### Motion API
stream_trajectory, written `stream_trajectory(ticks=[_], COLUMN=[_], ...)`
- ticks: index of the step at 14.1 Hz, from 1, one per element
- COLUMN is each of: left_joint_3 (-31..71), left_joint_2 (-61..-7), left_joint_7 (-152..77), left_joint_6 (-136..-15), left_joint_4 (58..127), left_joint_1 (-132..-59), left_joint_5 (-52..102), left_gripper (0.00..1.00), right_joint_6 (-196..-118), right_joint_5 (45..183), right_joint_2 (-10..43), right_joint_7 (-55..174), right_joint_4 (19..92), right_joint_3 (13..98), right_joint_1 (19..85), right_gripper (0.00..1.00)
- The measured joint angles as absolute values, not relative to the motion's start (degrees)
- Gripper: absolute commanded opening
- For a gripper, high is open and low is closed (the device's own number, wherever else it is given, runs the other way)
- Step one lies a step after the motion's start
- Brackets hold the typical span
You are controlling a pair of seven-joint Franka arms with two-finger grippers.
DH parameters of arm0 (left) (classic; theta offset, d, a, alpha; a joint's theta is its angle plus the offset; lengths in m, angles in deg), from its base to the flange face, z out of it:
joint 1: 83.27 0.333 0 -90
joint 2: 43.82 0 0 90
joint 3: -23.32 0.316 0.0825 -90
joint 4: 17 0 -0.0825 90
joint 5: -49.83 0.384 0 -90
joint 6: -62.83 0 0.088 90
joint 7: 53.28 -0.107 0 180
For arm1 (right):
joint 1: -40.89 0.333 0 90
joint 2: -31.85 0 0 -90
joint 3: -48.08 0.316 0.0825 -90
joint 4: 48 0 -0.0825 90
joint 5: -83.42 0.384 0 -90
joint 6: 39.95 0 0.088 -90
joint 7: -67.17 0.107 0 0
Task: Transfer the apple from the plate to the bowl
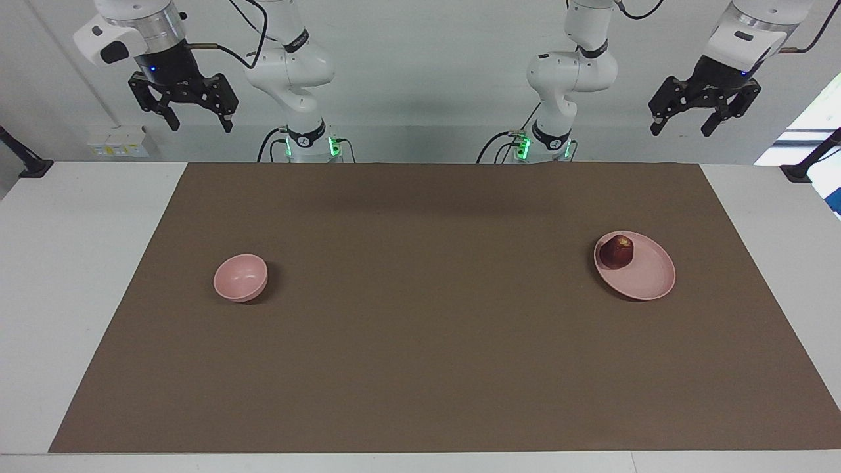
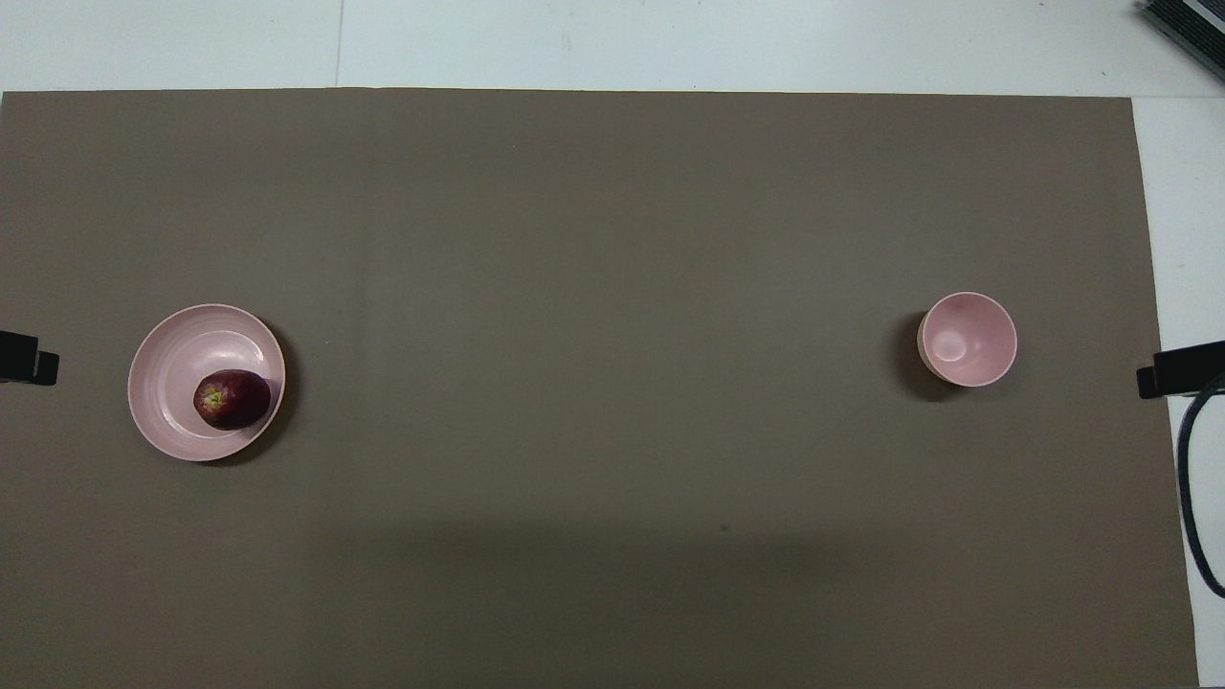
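Observation:
The dark red apple lies on the pale pink plate, on the part of the plate nearer to the robots, toward the left arm's end of the table. The overhead view shows the apple with its yellowish patch up, on the plate. The small deep pink bowl stands empty toward the right arm's end; it also shows in the overhead view. My left gripper hangs open and empty, high above the left arm's end of the table. My right gripper hangs open and empty, equally high.
A brown mat covers most of the white table. Black clamp stands sit at the table's two corners by the robots. A cable hangs at the right arm's end.

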State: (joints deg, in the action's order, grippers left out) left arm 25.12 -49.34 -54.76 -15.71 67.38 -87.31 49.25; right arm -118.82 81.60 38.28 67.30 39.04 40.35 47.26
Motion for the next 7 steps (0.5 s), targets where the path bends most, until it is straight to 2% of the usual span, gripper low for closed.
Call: stream_trajectory(ticks=[7], left_joint_3=[25.3], left_joint_2=[-49.5], left_joint_7=[-54.8], left_joint_6=[-15.6], left_joint_4=[68.4], left_joint_1=[-87.3], left_joint_5=[49.2], left_gripper=[1.00], right_joint_6=[-118.8], right_joint_5=[81.6], right_joint_2=[38.3], right_joint_7=[67.3], right_joint_4=[39.1], right_joint_3=[40.4], right_joint_1=[47.3], right_gripper=[1.00])
